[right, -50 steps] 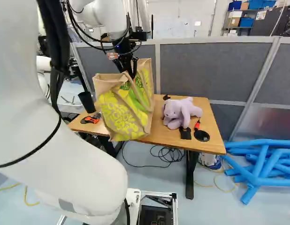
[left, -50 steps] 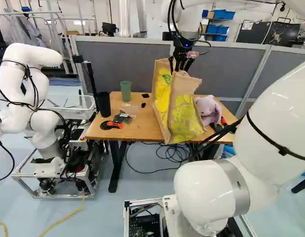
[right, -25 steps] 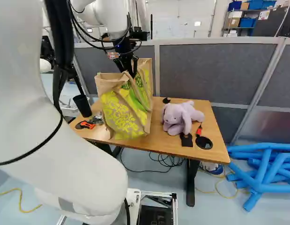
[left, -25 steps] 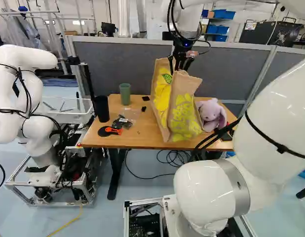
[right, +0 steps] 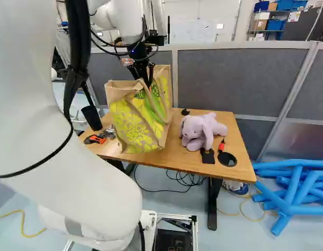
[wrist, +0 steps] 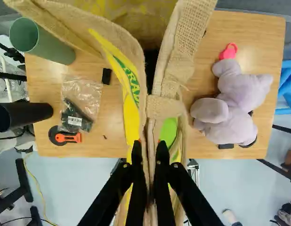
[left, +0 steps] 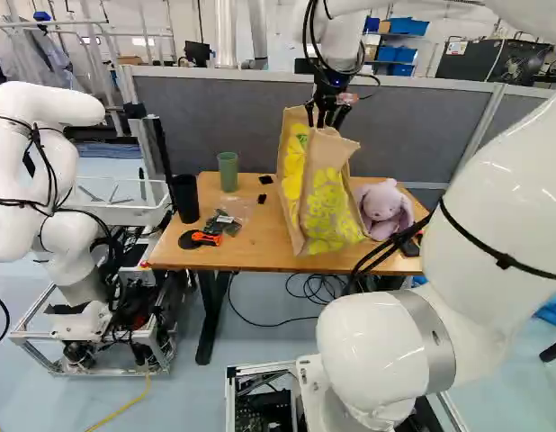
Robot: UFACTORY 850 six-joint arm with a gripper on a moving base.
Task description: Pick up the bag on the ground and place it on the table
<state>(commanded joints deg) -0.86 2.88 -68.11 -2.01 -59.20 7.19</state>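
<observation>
Grey partition panels point(left: 215, 117) stand behind a wooden counter point(left: 246, 254), with loose cables point(left: 314, 288) on the blue-grey floor under it and blue tubes point(right: 295, 193) piled at the right of the right base view. At the left of the left base view we see another robot point(left: 67, 171). Our gripper point(left: 320, 123) has its jaws drawn narrow, pinching the top of the tan and yellow bag point(left: 327, 202) from two sides. The bag is over the counter, leaning somewhat in the left base view; we cannot tell whether its bottom touches the wood. We find it between a lavender plush toy point(right: 200, 130) and a green cup point(left: 228, 171), a black cup point(left: 185, 198) and an orange-handled tool point(left: 206, 238).
</observation>
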